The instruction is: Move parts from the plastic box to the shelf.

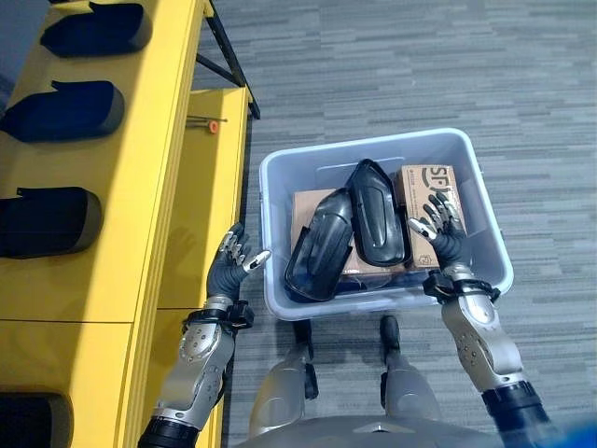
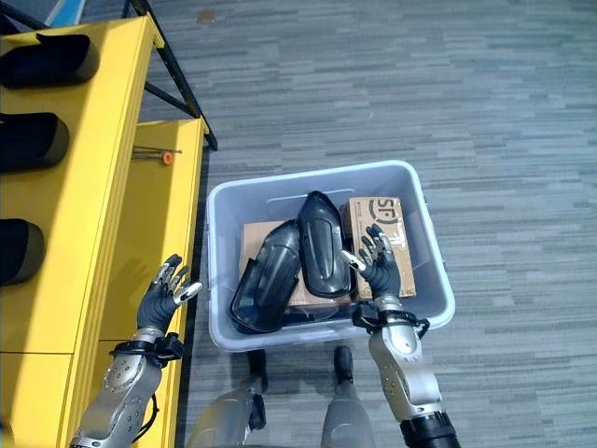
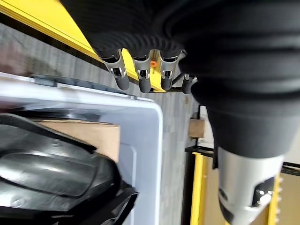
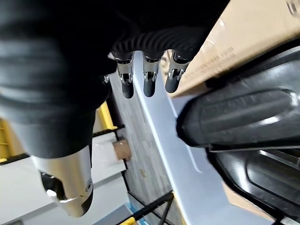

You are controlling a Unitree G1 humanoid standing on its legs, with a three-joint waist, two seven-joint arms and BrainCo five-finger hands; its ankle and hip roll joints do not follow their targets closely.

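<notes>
A pale blue plastic box (image 1: pixel 483 210) stands on the floor in front of me. Two glossy black moulded parts lie in it: one (image 1: pixel 318 247) leaning toward the box's left side, the other (image 1: pixel 378 213) in the middle. Both rest on brown cardboard boxes (image 1: pixel 424 187). My right hand (image 1: pixel 440 227) hovers open over the box's near right part, beside the middle black part, touching nothing. My left hand (image 1: pixel 230 259) hangs open outside the box's left wall, between it and the yellow shelf (image 1: pixel 140 187). Several more black parts (image 1: pixel 70 112) lie on the shelf's top level.
The yellow shelf runs along my left, with a lower yellow ledge (image 1: pixel 216 159) next to the box and a black diagonal brace (image 1: pixel 231 58) behind it. An orange-tipped pin (image 1: pixel 212 124) sticks out on the ledge. Grey carpet (image 1: pixel 420 65) stretches beyond and right of the box.
</notes>
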